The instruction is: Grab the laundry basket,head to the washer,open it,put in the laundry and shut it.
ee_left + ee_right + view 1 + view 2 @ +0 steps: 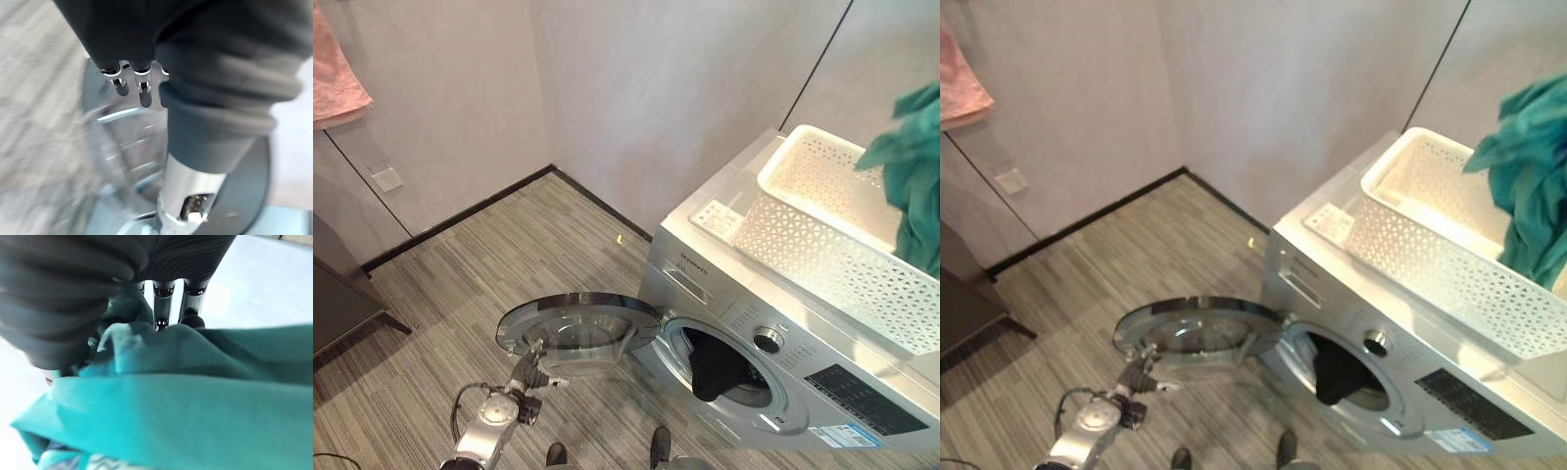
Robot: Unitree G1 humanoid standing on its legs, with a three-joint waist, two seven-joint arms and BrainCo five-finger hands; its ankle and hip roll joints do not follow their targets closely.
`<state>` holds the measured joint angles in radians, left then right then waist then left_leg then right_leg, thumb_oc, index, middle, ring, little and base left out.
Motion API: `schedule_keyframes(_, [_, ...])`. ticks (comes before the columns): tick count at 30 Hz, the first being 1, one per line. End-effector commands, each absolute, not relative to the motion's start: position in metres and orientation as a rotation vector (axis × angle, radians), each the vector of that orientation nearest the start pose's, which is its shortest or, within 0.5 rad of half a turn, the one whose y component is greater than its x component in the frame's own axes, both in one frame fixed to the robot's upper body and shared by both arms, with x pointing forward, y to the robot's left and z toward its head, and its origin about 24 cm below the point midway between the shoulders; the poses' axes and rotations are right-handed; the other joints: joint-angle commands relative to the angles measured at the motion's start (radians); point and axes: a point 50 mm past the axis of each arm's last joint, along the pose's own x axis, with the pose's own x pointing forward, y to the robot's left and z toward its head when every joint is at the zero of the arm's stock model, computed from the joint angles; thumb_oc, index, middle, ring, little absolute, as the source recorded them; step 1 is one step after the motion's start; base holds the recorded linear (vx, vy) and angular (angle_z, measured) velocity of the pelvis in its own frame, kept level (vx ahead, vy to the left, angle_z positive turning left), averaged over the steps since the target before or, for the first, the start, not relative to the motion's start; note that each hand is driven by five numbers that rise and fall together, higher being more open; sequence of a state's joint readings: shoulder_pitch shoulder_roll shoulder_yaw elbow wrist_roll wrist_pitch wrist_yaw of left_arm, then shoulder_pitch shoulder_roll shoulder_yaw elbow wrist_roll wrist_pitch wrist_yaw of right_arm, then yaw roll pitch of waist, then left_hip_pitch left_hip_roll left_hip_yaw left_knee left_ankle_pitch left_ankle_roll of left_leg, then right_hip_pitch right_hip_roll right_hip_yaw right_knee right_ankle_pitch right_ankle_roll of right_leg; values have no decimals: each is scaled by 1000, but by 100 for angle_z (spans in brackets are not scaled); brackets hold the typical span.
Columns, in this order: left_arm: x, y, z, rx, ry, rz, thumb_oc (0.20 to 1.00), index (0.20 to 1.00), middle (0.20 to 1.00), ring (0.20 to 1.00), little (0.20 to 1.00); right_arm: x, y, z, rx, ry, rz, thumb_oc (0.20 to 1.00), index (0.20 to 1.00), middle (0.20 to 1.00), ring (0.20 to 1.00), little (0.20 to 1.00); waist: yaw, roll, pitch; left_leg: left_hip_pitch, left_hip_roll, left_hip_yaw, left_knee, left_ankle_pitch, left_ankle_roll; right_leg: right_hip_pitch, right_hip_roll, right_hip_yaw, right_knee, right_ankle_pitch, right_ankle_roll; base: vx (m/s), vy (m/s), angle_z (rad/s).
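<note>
The left arm reaches low toward the floor, its hand (pixel 530 372) at the rim of the washer's open door (pixel 578 331), which swings out flat to the left of the drum opening. In the left wrist view the fingers (pixel 143 90) hang fairly straight and relaxed over the door glass, gripping nothing.

The right hand (pixel 168 308) is up high on the right, above the basket, its fingers and thumb curled into a teal cloth (pixel 195 406) and pinching it. That cloth (pixel 1528 186) hangs from the hand with its lower folds dangling over the far right part of the basket (pixel 1430 245).

The one white latticed basket sits on top of the washer (pixel 773 343), lying across its lid. One dark garment (pixel 715 367) already sits in the drum, drooping over the lip of the opening. So two pieces of laundry show: the teal one in the right hand, the dark one in the drum.

A pink cloth (pixel 333 78) hangs on the wall at the upper left, well apart from the washer.
</note>
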<state>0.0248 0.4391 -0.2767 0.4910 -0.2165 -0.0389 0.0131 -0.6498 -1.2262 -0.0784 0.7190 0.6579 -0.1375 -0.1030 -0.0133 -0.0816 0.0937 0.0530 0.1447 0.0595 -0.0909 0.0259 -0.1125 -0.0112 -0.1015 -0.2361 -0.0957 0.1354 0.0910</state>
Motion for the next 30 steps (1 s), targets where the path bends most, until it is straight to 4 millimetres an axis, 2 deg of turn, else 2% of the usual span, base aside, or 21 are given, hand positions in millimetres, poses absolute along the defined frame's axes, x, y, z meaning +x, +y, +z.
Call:
schedule_keyframes(1, [230,230,-24,343,342,-124,1000,1000,1000,1000,1000,253,-410,359,-248,-754,-663,200,200,200,200,200,28,-12,-30,-26,11,-19,42,-75,20,13,-50,-28,112,-145,63,24,35,0])
schedule_keyframes(7, [245,231,22,382,147,-132,1000,1000,1000,1000,1000,274,-372,375,-202,-842,-542,200,200,200,200,200,31,-11,-54,-3,1,-14,35,-77,22,31,-51,-22,105,-141,65,4,6,0])
schedule_keyframes(10, [275,219,69,422,-47,-157,1000,1000,1000,1000,1000,296,-344,377,-187,-829,-434,200,200,200,200,200,26,-13,-69,5,-1,-12,29,-75,20,36,-52,-18,102,-139,64,-4,5,-1])
schedule_keyframes(11, [296,202,105,447,-185,-192,1000,1000,1000,1000,1000,310,-325,374,-198,-807,-375,200,200,200,200,200,19,-14,-81,8,-1,-11,26,-72,19,36,-52,-16,102,-138,63,0,0,0])
schedule_keyframes(12, [309,189,125,455,-259,-215,1000,1000,1000,1000,1000,318,-314,374,-199,-795,-347,200,200,200,200,200,14,-11,-83,8,-1,-12,25,-70,18,37,-52,-16,102,-137,63,0,0,0])
schedule_keyframes(13, [327,163,161,470,-381,-268,1000,1000,1000,1000,1000,328,-299,374,-202,-775,-308,200,200,200,200,200,4,-6,-88,9,-4,-13,21,-66,18,36,-52,-14,101,-134,64,0,0,0])
schedule_keyframes(14, [335,147,178,475,-437,-298,1000,1000,1000,1000,1000,332,-294,376,-203,-771,-296,200,200,200,200,200,3,-3,-85,9,-5,-14,18,-63,18,35,-52,-16,101,-132,64,-33,12,-1])
schedule_keyframes(15, [346,113,206,467,-509,-372,1000,1000,1000,1000,1000,344,-279,374,-197,-733,-265,200,200,200,200,200,-5,4,-92,10,-8,-14,15,-59,19,35,-53,-16,100,-129,66,-25,9,5])
schedule_keyframes(16, [352,97,218,452,-531,-399,1000,1000,1000,1000,1000,349,-275,375,-196,-721,-258,200,200,200,200,200,-5,7,-90,9,-9,-14,14,-57,19,35,-54,-17,99,-128,66,0,0,0])
schedule_keyframes(17, [357,81,225,426,-531,-425,1000,1000,1000,1000,1000,354,-269,376,-204,-701,-252,200,200,200,200,200,-7,12,-88,8,-10,-14,13,-55,19,34,-54,-16,98,-126,66,-27,10,6])
schedule_keyframes(19, [373,22,239,396,-475,-483,1000,1000,1000,1000,1000,372,-238,381,-183,-652,-190,200,200,200,200,200,-21,24,-90,5,-14,-10,9,-44,18,27,-54,-12,96,-117,68,-38,9,2])
schedule_keyframes(20, [378,6,239,401,-431,-489,1000,1000,1000,1000,1000,376,-225,385,-166,-648,-161,200,200,200,200,200,-29,31,-86,4,-15,-6,8,-42,18,22,-54,-7,95,-114,69,-28,10,-5])
schedule_keyframes(24, [382,-14,241,395,-371,-498,1000,1000,1000,1000,1000,380,-206,391,-145,-649,-119,200,200,200,200,200,-38,42,-83,8,-17,5,8,-40,18,17,-54,0,98,-112,71,5,7,-8])
schedule_keyframes(30, [379,-30,254,367,-393,-496,1000,1000,1000,1000,1000,382,-203,387,-153,-637,-105,200,200,200,200,200,-46,47,-82,16,-15,8,6,-43,18,20,-53,4,104,-120,69,0,0,0])
